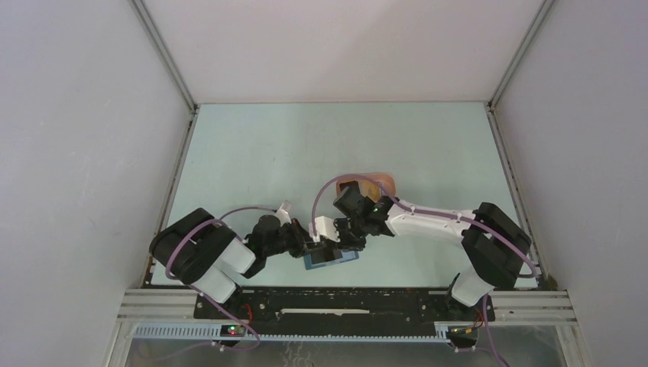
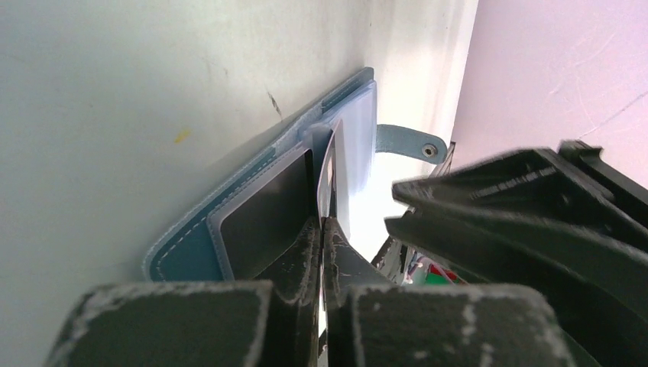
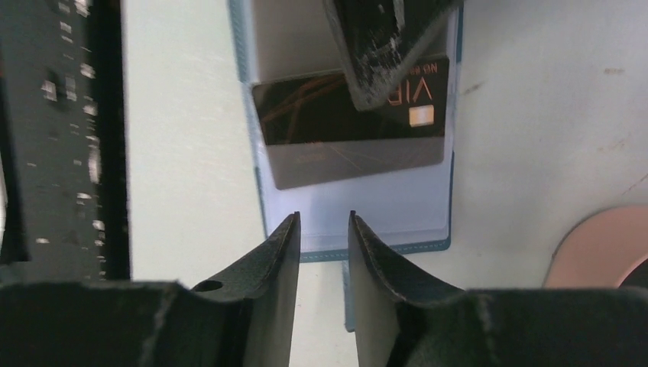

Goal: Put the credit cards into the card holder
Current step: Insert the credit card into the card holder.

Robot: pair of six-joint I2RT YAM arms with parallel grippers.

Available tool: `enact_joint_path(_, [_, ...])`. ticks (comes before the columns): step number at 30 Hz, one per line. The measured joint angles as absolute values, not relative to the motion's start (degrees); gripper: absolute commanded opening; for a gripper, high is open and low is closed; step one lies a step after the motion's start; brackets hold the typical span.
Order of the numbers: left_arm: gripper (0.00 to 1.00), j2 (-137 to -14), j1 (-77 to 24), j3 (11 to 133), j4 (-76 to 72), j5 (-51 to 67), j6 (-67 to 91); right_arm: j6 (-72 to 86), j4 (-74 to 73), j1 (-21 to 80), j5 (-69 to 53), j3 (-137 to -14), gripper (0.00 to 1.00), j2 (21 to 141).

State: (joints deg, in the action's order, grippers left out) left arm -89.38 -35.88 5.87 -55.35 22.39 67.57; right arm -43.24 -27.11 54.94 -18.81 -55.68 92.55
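The blue card holder (image 1: 332, 258) lies open on the table near the front edge, between both grippers. A black credit card (image 3: 306, 126) sits partly inside one of its clear sleeves, its upper part sticking out. My left gripper (image 2: 322, 226) is shut, pinching a thin clear sleeve leaf (image 2: 330, 164) that stands up from the card holder (image 2: 183, 248). My right gripper (image 3: 323, 220) is open with nothing between its fingers. It hovers over the card holder's edge (image 3: 397, 246) next to the snap tab (image 2: 409, 142). Other credit cards show in the salmon-pink tray.
A salmon-pink tray (image 1: 380, 183) lies just behind the right wrist; its rim (image 3: 604, 248) shows in the right wrist view. The black front rail (image 1: 344, 302) runs close in front of the card holder. White enclosure walls stand on both sides.
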Motion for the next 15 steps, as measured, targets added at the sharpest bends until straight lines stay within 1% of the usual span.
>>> enact_joint_path(2, [0.05,-89.9,-35.9,5.9,-55.7,22.5,67.6,-43.7,-27.0,55.6,-20.5,-55.7,0.21,91.2])
enact_joint_path(6, [0.07,-91.5,-35.9,6.6,-56.8,23.1,67.6,-45.7,-25.9,59.5,-22.3,-55.9,0.07,89.4])
enact_joint_path(8, [0.07,-92.2,-35.9,6.9,-57.3,23.3,67.6,-46.5,-25.3,61.8,-22.6,-56.3,0.05,89.7])
enact_joint_path(15, [0.11,-92.7,-35.9,6.9,-57.9,23.3,67.7,-48.1,-23.2,67.6,-20.9,-60.9,0.03,94.7])
